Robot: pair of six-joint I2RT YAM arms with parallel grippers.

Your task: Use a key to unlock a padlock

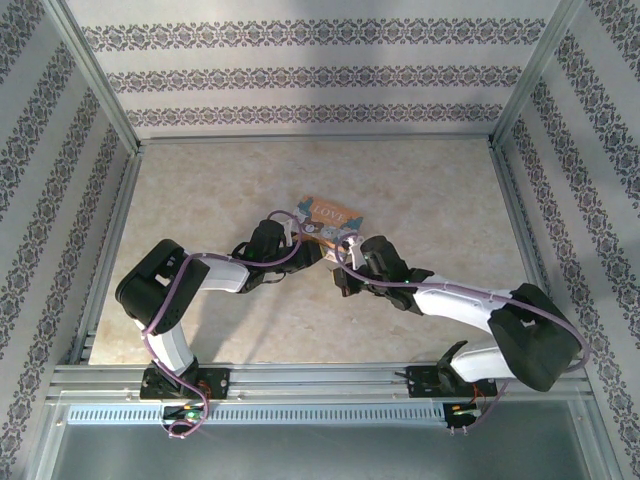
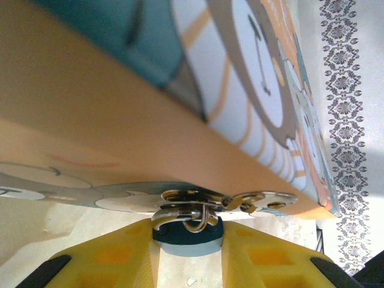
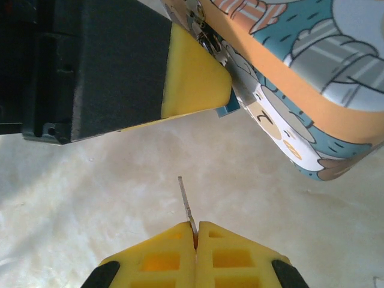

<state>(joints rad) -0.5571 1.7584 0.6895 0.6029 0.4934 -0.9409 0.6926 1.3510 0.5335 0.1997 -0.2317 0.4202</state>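
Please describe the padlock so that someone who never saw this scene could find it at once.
Find the bear-print box near the middle of the table. At its metal clasp, between the yellow fingers of the left gripper, sits the padlock. Unlike the orange-sided box, it is tiny and dark blue, with a silvery shackle.

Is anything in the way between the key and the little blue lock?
Just bare table between the key and the padlock. The left tool has a yellow finger covering most of the padlock, though.
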